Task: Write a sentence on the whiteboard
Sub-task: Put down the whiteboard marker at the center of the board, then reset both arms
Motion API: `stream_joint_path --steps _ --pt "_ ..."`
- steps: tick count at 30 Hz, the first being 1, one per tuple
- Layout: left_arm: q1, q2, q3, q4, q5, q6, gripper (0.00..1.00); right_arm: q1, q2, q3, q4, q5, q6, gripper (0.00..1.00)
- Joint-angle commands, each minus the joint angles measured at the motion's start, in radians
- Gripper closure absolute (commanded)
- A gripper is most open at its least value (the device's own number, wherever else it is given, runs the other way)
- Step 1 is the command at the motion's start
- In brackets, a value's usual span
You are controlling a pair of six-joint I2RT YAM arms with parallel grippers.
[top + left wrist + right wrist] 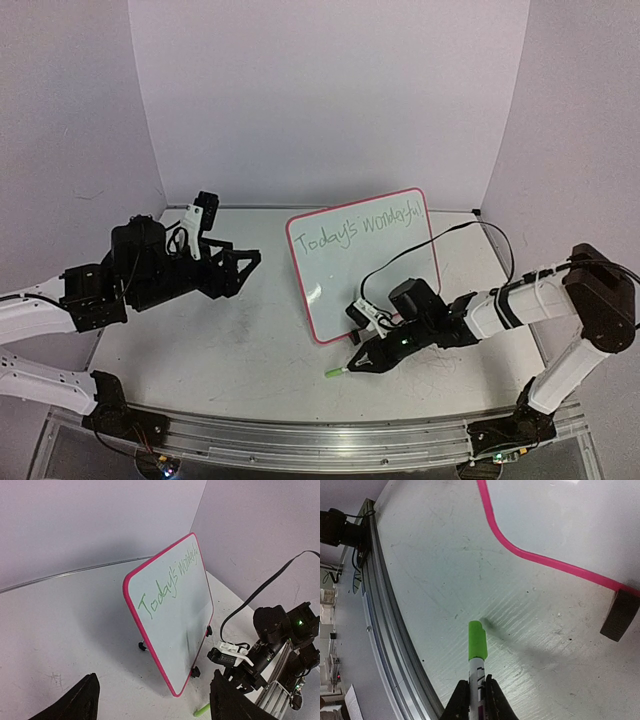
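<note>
A grey tabletop (250, 350) shows scuffs, fine scratches and one small dark scribble (55, 678). Pale lilac backdrop panels (330, 90) stand around it at the back and on both sides. A ribbed metal rail (320, 435) follows the curved near edge. Beyond the rail, the right wrist view shows clutter (330, 595) too blurred to name.

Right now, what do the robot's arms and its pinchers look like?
Both arms are chunky white tubes joined by boxy black joints: the left arm and the right arm. Each ends in a black gripper with two pointed fingers, the left gripper and the right gripper. A thin black cable loops from the right wrist, where a tiny green light glows.
</note>
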Motion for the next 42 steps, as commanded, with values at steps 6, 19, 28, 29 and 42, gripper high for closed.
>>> stream_joint_path --steps 6,19,28,29,42 --pt "0.041 -0.054 -0.031 0.002 -0.018 -0.092 0.23 -0.007 -0.024 0.016 -0.063 0.338 0.095 0.58" --pt "0.123 -0.051 0.143 -0.103 -0.109 -0.07 0.16 -0.171 -0.59 0.241 -0.45 0.827 0.069 0.24" --pt "0.249 -0.037 0.523 -0.244 -0.204 0.122 0.12 -0.265 -0.673 0.653 -0.452 1.036 -0.214 0.06" --pt "0.249 -0.04 0.558 -0.246 -0.211 0.134 0.11 -0.265 -0.679 0.684 -0.444 1.042 -0.232 0.05" --pt "0.249 -0.061 0.697 -0.246 -0.18 0.187 0.08 -0.265 -0.84 0.748 -0.283 1.068 -0.343 0.02"
